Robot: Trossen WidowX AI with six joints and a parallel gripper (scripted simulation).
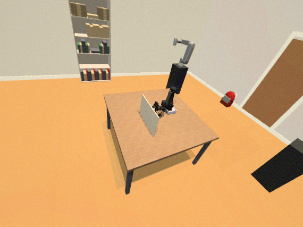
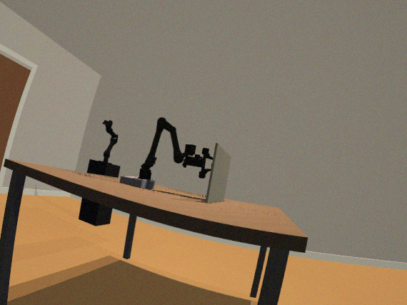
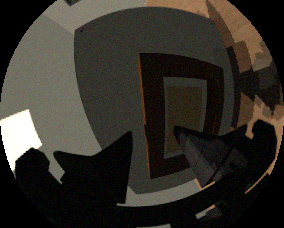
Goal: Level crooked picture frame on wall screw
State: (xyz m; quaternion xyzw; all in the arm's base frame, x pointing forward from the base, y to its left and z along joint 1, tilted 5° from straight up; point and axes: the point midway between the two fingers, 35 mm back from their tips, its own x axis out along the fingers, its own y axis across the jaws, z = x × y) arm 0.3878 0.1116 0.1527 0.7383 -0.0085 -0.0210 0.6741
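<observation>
The dark brown picture frame [image 3: 153, 100] hangs on the front of the upright grey panel [image 1: 149, 117] [image 2: 219, 176] [image 3: 107, 75]. In the wrist view, turned on its side, the frame's top bar faces left and slants slightly; I cannot tell how level it truly hangs. The frame's front does not show in the top and exterior views. My gripper [image 2: 210, 164] [image 3: 153, 132] is open, close before the panel, one finger above the other. In the wrist view the upper finger lies just outside the top bar and the lower finger overlaps the picture [image 3: 185, 107]. The screw and notched strip are hidden.
The panel stands on the wooden table [image 1: 173, 141] [image 2: 250, 220] in front of the arm's white base [image 1: 170, 111]. A second arm [image 1: 189, 52] [image 2: 112, 140] stands on a black pedestal [image 1: 176, 76] beyond the table. A bookshelf [image 1: 93, 44] is at the back wall.
</observation>
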